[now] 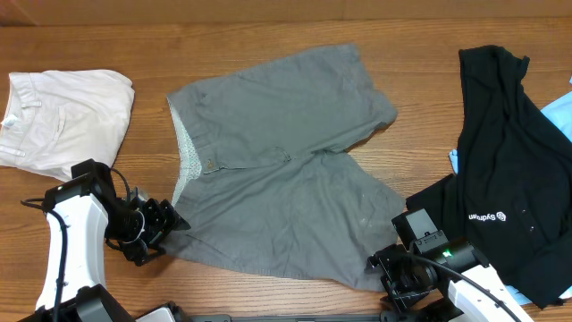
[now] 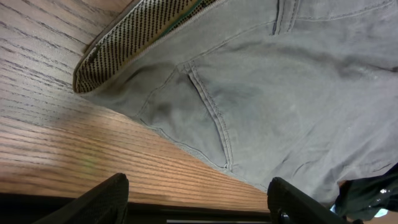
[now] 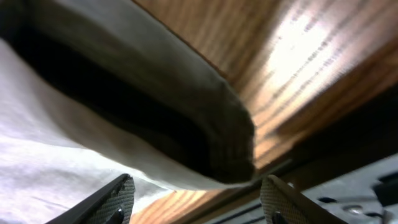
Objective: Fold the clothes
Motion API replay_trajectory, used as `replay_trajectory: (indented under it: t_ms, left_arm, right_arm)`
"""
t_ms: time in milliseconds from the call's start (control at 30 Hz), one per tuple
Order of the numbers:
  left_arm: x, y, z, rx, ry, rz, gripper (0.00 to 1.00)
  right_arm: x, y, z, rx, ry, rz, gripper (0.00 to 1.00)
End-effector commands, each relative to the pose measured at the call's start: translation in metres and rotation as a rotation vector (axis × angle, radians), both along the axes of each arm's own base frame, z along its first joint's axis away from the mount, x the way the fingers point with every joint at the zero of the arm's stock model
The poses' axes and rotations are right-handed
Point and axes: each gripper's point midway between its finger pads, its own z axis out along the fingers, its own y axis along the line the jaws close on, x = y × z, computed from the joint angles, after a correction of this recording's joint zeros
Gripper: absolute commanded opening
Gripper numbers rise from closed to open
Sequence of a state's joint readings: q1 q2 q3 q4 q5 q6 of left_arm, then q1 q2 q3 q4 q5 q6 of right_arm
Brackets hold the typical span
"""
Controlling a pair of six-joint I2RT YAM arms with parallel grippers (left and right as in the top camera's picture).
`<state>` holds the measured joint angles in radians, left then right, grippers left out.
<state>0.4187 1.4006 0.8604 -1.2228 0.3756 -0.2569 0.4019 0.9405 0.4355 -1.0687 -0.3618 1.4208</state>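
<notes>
At the middle of the wood-grain table (image 1: 295,27), the grey shorts (image 1: 277,170) are lying spread flat, with the waistband pointing left and both legs fanning right. The cloth is showing as matte woven cotton, medium grey and lightly creased. The near leg is ending in a straight hem by the table's front edge. The open waistband is exposing a pale lining (image 1: 186,152), which is reading as a dotted weave in the left wrist view. A small front button (image 1: 209,165) is sitting just beside the lining. In the left wrist view a stitched pocket seam (image 2: 211,118) is running in a curved double line across the fabric.

The left gripper (image 1: 164,225) is hovering just beside the waistband's near corner. Its black fingers (image 2: 109,198) are standing well apart, with bare table and the shorts' edge between them. The right gripper (image 1: 386,268) is sitting at the near leg's hem corner, its fingers also spread wide. A thick folded hem edge is bulging right above them, possibly touching one, but the close, blurred view is not settling that.

At far left a white folded garment (image 1: 63,121) is resting on the table, well apart from the shorts. At right a black garment (image 1: 509,152) with a small white logo (image 1: 487,216) is lying crumpled, partly over something pale blue (image 1: 559,112).
</notes>
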Motion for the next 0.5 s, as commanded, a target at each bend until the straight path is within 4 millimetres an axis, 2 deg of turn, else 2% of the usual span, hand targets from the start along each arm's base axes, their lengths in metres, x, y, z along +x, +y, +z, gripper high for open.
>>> replay_trajectory:
  t_ms: [0,167,400,433,467]
  left_arm:
    - [0.0,-0.004,0.002,-0.016,-0.016,-0.016,0.74]
    - [-0.002,-0.005,0.002,-0.019,-0.009,-0.016,0.74]
    - [-0.004,-0.005,0.002,-0.022,-0.002,-0.016,0.74]
    - [-0.003,-0.005,0.002,-0.022,-0.003,-0.016,0.74]
    - [-0.003,-0.005,0.002,-0.021,-0.003,-0.016,0.74]
  right_arm:
    - [-0.001,-0.004,-0.003,-0.03,0.005,-0.018,0.66]
    - [-0.002,-0.005,-0.008,-0.048,0.039,-0.019,0.57]
    - [-0.005,-0.008,-0.021,-0.09,0.11,-0.009,0.55]
    - [-0.006,-0.008,-0.022,-0.093,0.119,-0.009,0.51]
    - [-0.006,-0.008,-0.023,-0.093,0.124,-0.009,0.43]
